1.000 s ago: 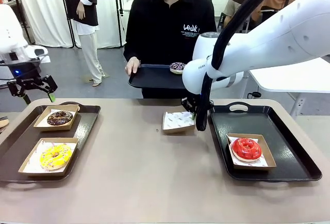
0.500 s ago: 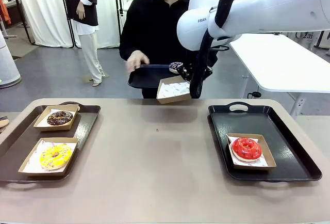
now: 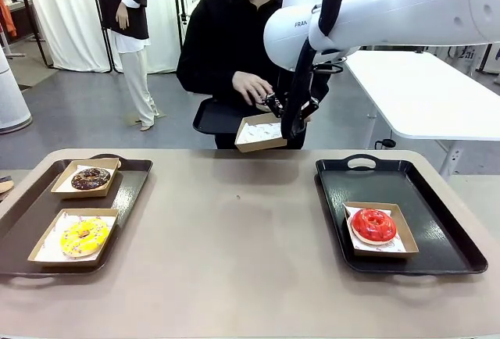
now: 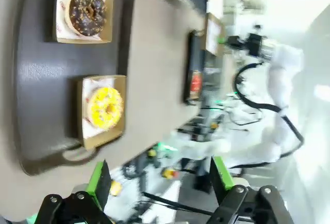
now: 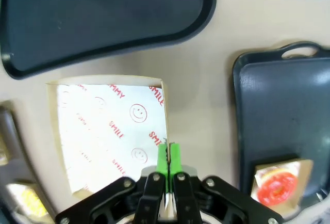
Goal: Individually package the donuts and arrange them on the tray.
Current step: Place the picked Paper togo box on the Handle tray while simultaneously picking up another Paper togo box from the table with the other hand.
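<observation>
table (image 3: pixel 234 261) bare mid; right end effector (image 5: pixel 167 158) pinching box (image 3: pixel 262 132) rim aloft; left end effector (image 4: pixel 157 178) open

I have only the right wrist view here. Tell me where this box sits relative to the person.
Observer: The right gripper holds the empty box raised above the table's far edge, right by the tray that the person holds.
Operator: Report what the person is doing.
Observer: The person's hand is reaching over that held tray, next to the box.
Operator: Give me the left side of the table.
Observer: The yellow donut and the chocolate donut each sit in a box on the left tray.
Operator: And the left gripper.
Observer: The left gripper is open, high to the left of that tray.
</observation>
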`<move>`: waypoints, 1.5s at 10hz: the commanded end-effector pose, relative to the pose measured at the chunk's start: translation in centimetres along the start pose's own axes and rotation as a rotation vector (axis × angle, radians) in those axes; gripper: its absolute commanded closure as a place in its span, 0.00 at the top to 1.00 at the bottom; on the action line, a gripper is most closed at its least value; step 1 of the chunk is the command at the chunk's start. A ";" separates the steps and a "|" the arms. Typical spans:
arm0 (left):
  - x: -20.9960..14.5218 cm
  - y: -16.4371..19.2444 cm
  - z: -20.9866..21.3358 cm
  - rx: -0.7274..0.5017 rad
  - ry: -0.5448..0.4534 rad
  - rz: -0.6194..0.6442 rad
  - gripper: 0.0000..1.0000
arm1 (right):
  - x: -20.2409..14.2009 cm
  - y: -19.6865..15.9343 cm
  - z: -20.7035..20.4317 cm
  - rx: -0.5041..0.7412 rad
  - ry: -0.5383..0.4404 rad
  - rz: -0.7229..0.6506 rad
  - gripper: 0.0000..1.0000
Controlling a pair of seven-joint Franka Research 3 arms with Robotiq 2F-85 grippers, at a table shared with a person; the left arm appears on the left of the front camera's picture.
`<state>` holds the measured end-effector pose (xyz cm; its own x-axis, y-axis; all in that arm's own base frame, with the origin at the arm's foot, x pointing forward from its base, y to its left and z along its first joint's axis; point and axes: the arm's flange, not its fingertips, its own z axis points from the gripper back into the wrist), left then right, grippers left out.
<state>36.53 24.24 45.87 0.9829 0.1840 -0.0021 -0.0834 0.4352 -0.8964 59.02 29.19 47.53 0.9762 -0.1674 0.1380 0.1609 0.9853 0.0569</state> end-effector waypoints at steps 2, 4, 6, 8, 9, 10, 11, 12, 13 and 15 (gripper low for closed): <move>2.4 1.1 -1.3 0.025 -0.004 0.124 1.00 | 1.0 1.1 0.1 -0.002 0.018 -0.051 0.00; -0.3 1.9 0.8 -0.048 -0.020 0.047 1.00 | 0.9 1.2 -0.5 0.004 0.031 -0.049 0.00; -0.3 1.9 0.8 -0.048 -0.020 0.047 1.00 | 1.1 1.3 -0.5 0.016 0.038 -0.042 0.00; -0.3 1.9 0.8 -0.048 -0.020 0.047 1.00 | 1.3 1.2 -0.7 0.016 0.042 -0.048 0.00; -0.3 1.9 0.8 -0.048 -0.020 0.047 1.00 | 1.3 1.0 -0.9 0.014 0.047 -0.044 0.00; -0.3 1.9 0.8 -0.048 -0.020 0.047 1.00 | 1.3 0.7 -0.9 0.011 0.049 -0.035 0.00; -0.3 1.9 0.8 -0.048 -0.020 0.047 1.00 | 0.8 0.9 -0.8 0.009 0.028 -0.028 0.00; -0.3 1.9 0.8 -0.048 -0.020 0.047 1.00 | 0.8 0.9 -0.8 0.009 0.028 -0.028 0.00; -0.3 1.9 0.8 -0.048 -0.020 0.047 1.00 | 0.8 0.9 -0.8 0.009 0.028 -0.028 0.00; -0.3 1.9 0.8 -0.048 -0.020 0.047 1.00 | 0.8 0.9 -0.8 0.009 0.028 -0.028 0.00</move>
<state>36.27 25.64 44.43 0.9726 0.2264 -0.0526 -0.1390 0.3853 -0.9123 60.08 29.93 46.83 0.9753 -0.1934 0.1070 0.1871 0.9801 0.0664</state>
